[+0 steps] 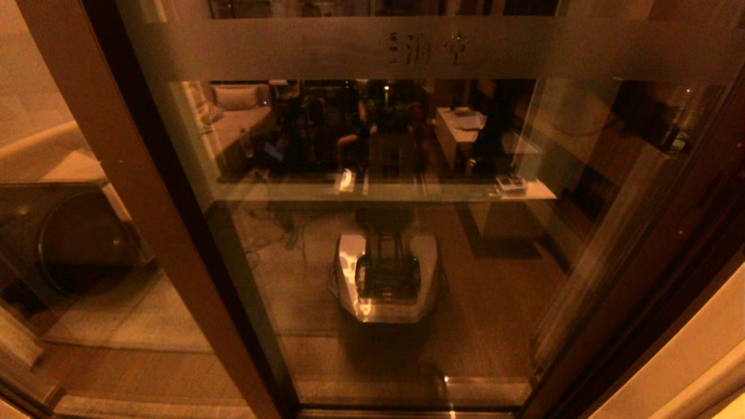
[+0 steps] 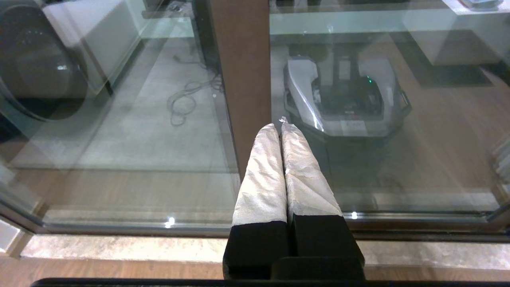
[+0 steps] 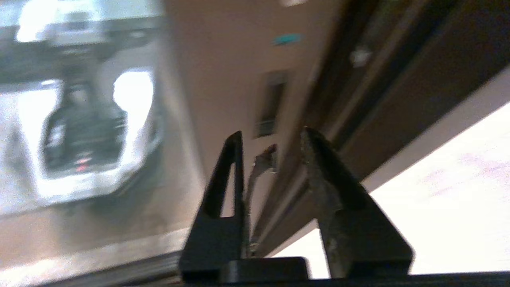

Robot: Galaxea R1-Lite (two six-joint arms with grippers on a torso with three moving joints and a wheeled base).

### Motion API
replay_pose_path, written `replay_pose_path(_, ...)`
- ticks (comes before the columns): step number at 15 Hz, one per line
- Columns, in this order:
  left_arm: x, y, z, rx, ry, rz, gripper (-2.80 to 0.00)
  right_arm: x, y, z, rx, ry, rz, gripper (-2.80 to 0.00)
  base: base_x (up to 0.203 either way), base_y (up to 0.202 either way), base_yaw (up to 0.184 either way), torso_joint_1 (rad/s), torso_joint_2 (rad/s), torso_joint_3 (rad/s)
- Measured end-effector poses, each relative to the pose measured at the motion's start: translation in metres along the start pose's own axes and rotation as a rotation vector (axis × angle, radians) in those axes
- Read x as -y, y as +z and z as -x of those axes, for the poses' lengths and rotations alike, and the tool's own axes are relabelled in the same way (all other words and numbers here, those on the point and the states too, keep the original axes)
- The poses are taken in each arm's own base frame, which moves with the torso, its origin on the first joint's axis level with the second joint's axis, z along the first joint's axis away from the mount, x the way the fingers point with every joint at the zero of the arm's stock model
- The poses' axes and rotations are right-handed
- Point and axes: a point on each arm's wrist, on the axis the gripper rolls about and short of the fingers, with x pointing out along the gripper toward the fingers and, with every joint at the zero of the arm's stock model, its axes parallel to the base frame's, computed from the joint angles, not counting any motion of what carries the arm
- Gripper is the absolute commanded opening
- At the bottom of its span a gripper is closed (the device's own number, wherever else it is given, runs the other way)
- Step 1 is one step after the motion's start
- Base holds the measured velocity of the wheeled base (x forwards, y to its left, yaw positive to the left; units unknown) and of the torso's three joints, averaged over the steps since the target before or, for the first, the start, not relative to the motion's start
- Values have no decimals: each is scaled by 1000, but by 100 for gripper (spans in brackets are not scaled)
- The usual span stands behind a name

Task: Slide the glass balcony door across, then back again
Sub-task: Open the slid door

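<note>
The glass balcony door [image 1: 407, 244] fills the head view, with a frosted band with faint characters [image 1: 430, 49] across its top. Neither gripper shows in that view. In the right wrist view my right gripper [image 3: 273, 134] is open and close in front of the door's brown stile [image 3: 223, 79]. The slim recessed handle [image 3: 272, 103] lies just beyond the fingertips, and nothing is held between them. In the left wrist view my left gripper [image 2: 279, 125] is shut on nothing. Its white-wrapped fingers [image 2: 263, 175] point at a brown upright [image 2: 245, 71] between two panes.
A brown upright [image 1: 145, 192] crosses the head view at the left, with a dark round-fronted appliance [image 1: 70, 238] behind the glass beside it. My own base is mirrored in the glass [image 1: 387, 273]. A dark frame [image 1: 657, 279] and a pale wall [image 1: 698, 349] stand at the right. A stone sill [image 2: 119, 247] runs below.
</note>
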Motion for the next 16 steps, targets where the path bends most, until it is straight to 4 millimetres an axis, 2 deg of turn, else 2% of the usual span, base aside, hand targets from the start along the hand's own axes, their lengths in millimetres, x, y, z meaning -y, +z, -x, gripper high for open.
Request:
replay_pose_path(7, 0, 0, 0, 0, -1, -1, -280, 8, -1, -27, -18, -83, -7, -280, 0, 0, 0, 0, 0, 0)
replay_pose_path(11, 0, 0, 0, 0, 0, 0, -280, 12, -2, -51, 26, -125, -29, -280, 0, 0, 0, 0, 0, 0)
replay_pose_path(16, 0, 0, 0, 0, 0, 0, -280, 8, -11, -77, 57, -147, -25, -280, 0, 0, 0, 0, 0, 0)
